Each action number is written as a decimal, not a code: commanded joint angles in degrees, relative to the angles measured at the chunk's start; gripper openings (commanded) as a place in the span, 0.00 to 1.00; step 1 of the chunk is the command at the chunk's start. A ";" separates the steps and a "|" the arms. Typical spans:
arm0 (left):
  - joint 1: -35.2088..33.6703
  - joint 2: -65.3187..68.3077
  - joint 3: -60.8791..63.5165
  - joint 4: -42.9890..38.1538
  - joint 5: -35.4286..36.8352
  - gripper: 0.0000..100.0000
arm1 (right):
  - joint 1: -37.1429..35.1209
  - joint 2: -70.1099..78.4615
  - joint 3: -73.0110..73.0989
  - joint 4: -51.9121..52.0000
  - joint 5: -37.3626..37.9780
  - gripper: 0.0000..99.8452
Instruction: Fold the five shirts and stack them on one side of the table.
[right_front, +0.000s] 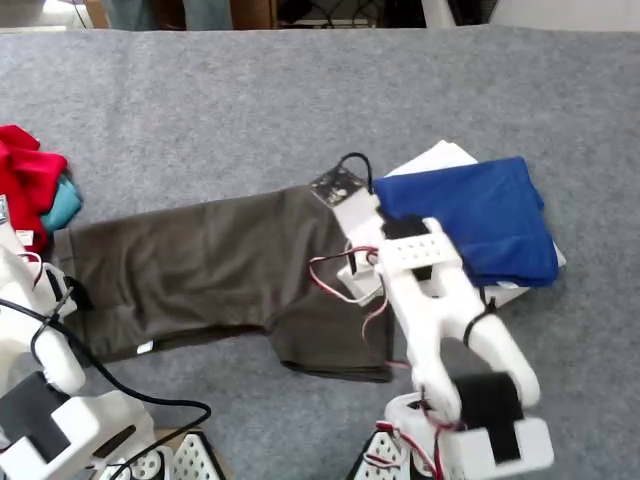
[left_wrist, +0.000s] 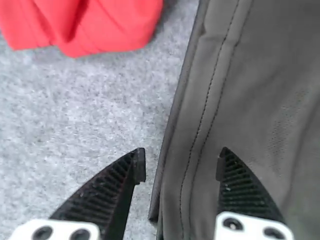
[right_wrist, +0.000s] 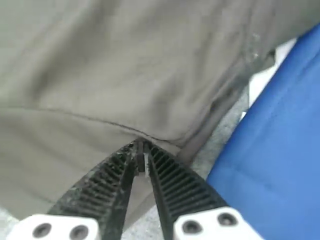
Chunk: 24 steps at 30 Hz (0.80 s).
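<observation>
Moves clenched, empty right tool over brown shirt's right part, straddles its 9 o'clock hem with released left tool (left_wrist: 181, 162), likely readying a fold.

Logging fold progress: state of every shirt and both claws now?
brown shirt: folded in half lengthwise
blue shirt: folded, atop white shirt
white shirt: flat under blue shirt
red shirt: bunched, unfolded
teal shirt: bunched beside red shirt
left claw: open, straddling brown shirt's edge
right claw: shut, empty, over brown shirt
</observation>
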 joint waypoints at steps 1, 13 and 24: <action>-0.22 -0.88 -0.48 -0.62 -0.53 0.25 | 4.48 3.12 0.66 -1.76 0.26 0.02; -0.04 -0.88 -0.48 -0.62 -0.53 0.25 | 5.71 -11.82 -3.12 9.05 5.45 0.02; 2.68 -0.26 -3.65 -0.97 -0.18 0.25 | 1.14 -5.93 -9.63 1.41 -0.35 0.02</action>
